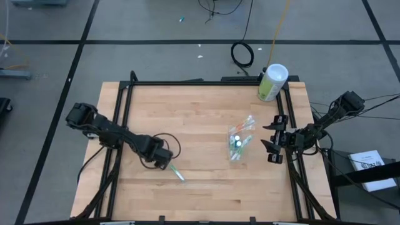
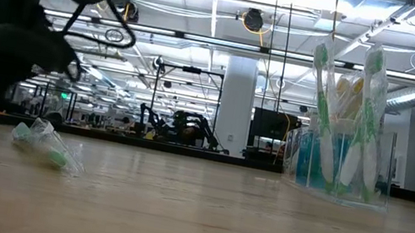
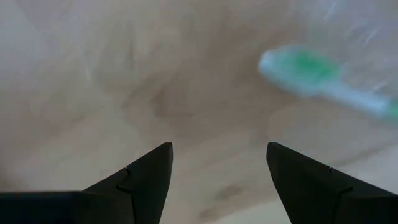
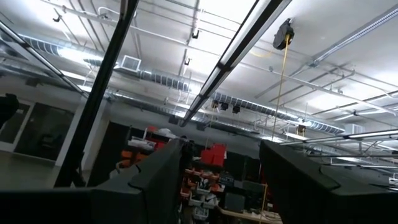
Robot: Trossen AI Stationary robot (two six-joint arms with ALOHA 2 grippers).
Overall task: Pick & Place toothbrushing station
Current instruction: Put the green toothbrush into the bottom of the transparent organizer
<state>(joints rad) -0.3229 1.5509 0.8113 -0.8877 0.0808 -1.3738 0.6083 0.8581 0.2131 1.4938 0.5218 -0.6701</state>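
Note:
A clear plastic cup [image 1: 239, 142] stands right of the table's middle, and in the low view the same cup [image 2: 343, 149] holds several white, green and teal toothbrushes upright. One green-and-white toothbrush [image 1: 177, 173] lies flat on the wood left of centre; the low view shows this toothbrush [image 2: 48, 145] in a clear wrapper. My left gripper [image 1: 161, 157] hangs just beside it, pointing down and open. Between its fingers [image 3: 217, 149] is bare wood, with the brush's green head [image 3: 303, 70] off to one side. My right gripper [image 1: 275, 139] waits at the right edge, open [image 4: 221, 180] and tilted up toward the ceiling.
A pale-green canister with a white lid [image 1: 272, 81] stands at the table's far right corner. A black frame rail [image 1: 125, 125] runs along the table's sides. Bare wood [image 1: 200, 194] lies along the near edge and between the loose toothbrush and the cup.

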